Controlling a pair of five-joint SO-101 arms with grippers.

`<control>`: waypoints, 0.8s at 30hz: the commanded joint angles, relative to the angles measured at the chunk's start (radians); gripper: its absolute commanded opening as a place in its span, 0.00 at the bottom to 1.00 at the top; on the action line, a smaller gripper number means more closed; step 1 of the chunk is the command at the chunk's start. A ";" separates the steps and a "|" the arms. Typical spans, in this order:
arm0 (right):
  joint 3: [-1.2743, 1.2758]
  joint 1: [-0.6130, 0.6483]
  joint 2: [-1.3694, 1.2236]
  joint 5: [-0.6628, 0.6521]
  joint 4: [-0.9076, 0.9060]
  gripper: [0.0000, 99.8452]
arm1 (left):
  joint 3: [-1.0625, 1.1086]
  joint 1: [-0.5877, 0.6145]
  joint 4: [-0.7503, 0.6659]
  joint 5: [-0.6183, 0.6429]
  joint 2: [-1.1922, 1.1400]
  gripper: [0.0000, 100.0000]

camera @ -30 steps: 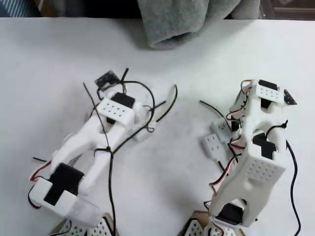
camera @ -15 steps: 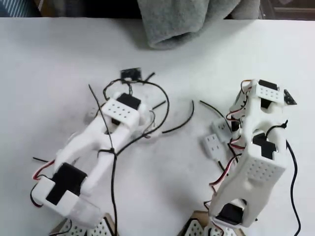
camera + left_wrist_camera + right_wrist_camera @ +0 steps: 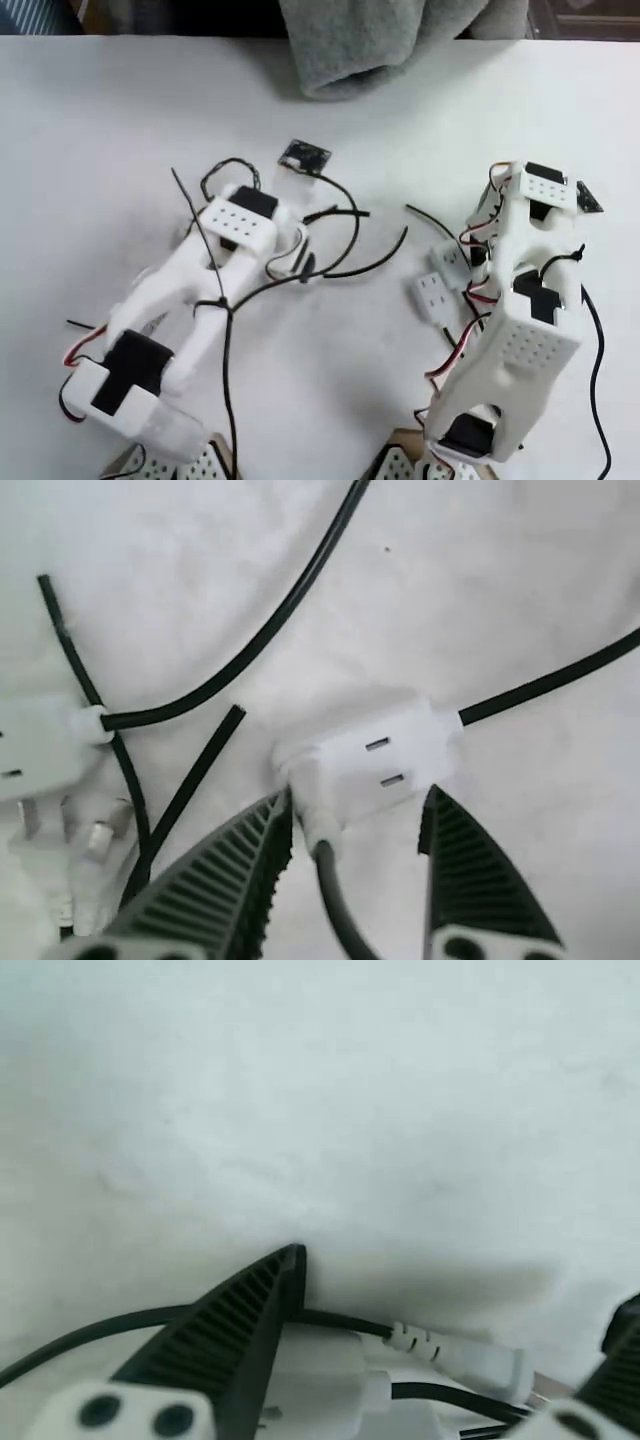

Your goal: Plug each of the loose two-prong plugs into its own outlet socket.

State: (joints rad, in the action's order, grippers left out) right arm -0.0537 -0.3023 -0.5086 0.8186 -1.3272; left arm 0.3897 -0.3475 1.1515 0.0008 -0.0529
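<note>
In the left wrist view a white outlet socket point(image 3: 375, 760) with two slots lies on the white table, a black cable point(image 3: 540, 685) running from it. My left gripper point(image 3: 355, 805) is open, its fingers on either side of this socket. A loose white plug point(image 3: 75, 830) with metal prongs and another white socket point(image 3: 25, 750) lie beside them. In the high view the left gripper point(image 3: 290, 243) sits among black cables. Two white sockets point(image 3: 435, 297) point(image 3: 450, 262) lie by the right arm. My right gripper point(image 3: 460, 1290) is open low over the table, a white plug point(image 3: 465, 1358) between its fingers.
A grey cloth point(image 3: 360, 45) hangs over the table's far edge. Loose black cables point(image 3: 360, 262) curl across the middle of the table between the two arms. Both arm bases point(image 3: 140, 400) point(image 3: 500, 400) stand at the near edge.
The left arm's wrist has swung to the right, and the black cables around it have been dragged rightward toward the middle. The right arm has kept still.
</note>
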 commanded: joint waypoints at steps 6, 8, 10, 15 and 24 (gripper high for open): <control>-0.011 -0.002 0.005 -0.011 0.030 0.45 | -0.169 0.012 0.081 -0.032 0.010 0.28; -0.011 -0.002 0.005 -0.011 0.030 0.45 | -0.192 0.012 0.074 -0.157 0.005 0.29; -0.011 -0.002 0.005 -0.011 0.030 0.45 | -0.196 0.010 0.074 -0.368 0.005 0.28; -0.011 -0.002 0.004 -0.012 0.030 0.45 | -0.133 0.012 0.074 -0.881 0.007 0.28; -0.011 -0.002 0.004 -0.012 0.031 0.45 | 0.041 0.012 -0.157 -0.982 0.004 0.28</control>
State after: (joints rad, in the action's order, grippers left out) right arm -0.0537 -0.3023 -0.5117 0.8186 -1.3211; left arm 0.3882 -0.3475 1.0994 -0.9689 -0.0529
